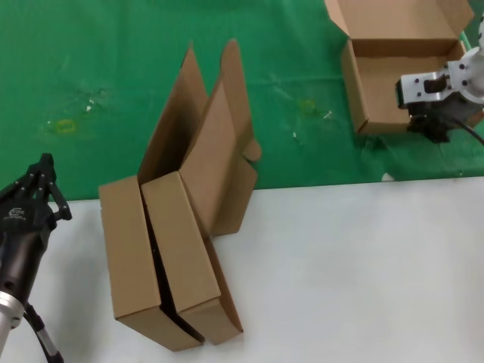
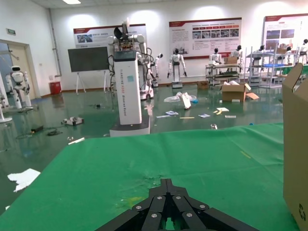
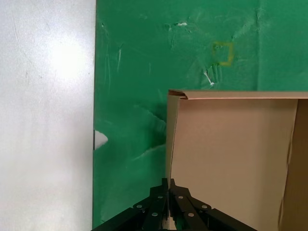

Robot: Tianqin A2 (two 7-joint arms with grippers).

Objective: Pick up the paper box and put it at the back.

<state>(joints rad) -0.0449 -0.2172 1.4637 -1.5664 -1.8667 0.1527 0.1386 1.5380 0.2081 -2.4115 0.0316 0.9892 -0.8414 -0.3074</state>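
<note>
Two brown boxes point(image 1: 170, 257) stand side by side on the white bench point(image 1: 355, 265), close to the robot. They touch each other, and their open lids lean up and back over the edge of the green cloth point(image 1: 91, 68).

The left pincer point(image 1: 41, 178) is near the bench's left side, just beside these two boxes but not touching them. It holds nothing. In the left wrist view its fingers point(image 2: 166, 202) meet at a point, so it is clenched. It hangs over the green cloth, and a brown box side shows at the edge of that view.

Farther away, on the green cloth at the right, lies the paper box point(image 1: 397, 72). Its lid is open and you can see inside it. The right pincer point(image 1: 439, 125) is at the near wall of this box. In the right wrist view the fingers point(image 3: 168, 202) pinch that wall from both sides, so the pincer is grasping the paper box. Small yellow marks show on the cloth.
</note>
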